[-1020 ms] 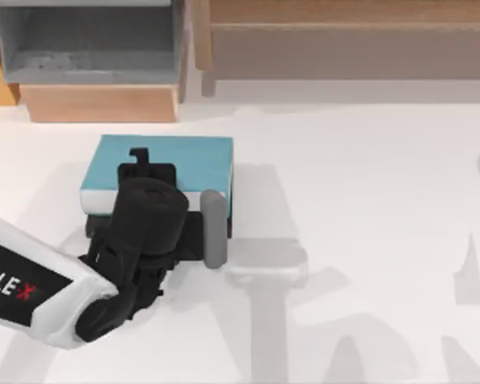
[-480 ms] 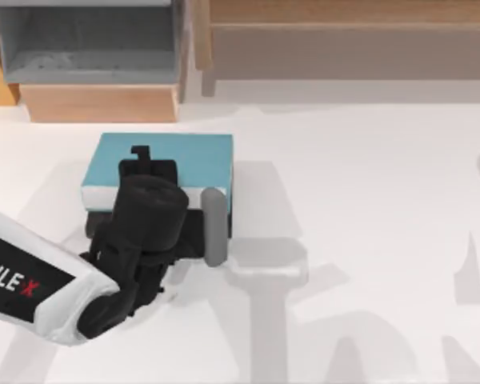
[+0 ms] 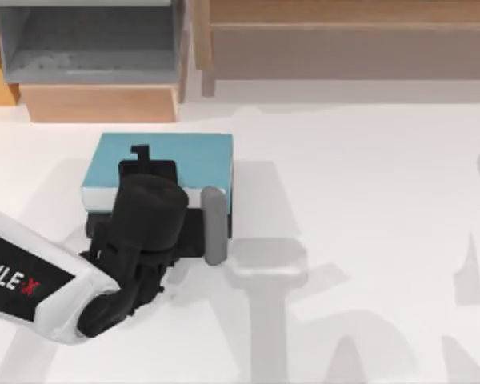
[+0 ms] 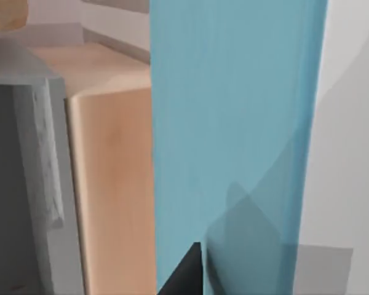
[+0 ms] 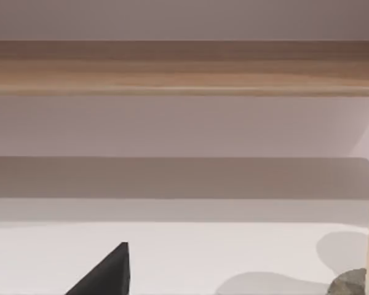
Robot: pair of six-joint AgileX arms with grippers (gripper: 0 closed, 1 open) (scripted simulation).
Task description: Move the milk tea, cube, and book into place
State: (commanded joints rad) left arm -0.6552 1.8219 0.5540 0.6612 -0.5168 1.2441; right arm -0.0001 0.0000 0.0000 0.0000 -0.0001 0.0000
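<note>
Your left gripper (image 3: 140,152) sits over the book (image 3: 188,156) in the upper-left part of the top view, the AgileX arm reaching in from the lower-left corner. The book shows its light blue cover, lying just below the wooden cabinet (image 3: 100,102) with its grey compartment (image 3: 88,40). Compared with 0.5 s ago, the book's place is unchanged, while the arm's wrist has shifted only slightly lower in the frame. Whether the fingers are clenched on the book or released, you cannot tell: the wrist body hides them from above. In the left wrist view, the blue cover (image 4: 234,123) runs as a tall band beside the cabinet's wooden wall (image 4: 111,184). The right wrist view looks along the white table (image 5: 172,252) toward a wooden shelf (image 5: 184,67).
</note>
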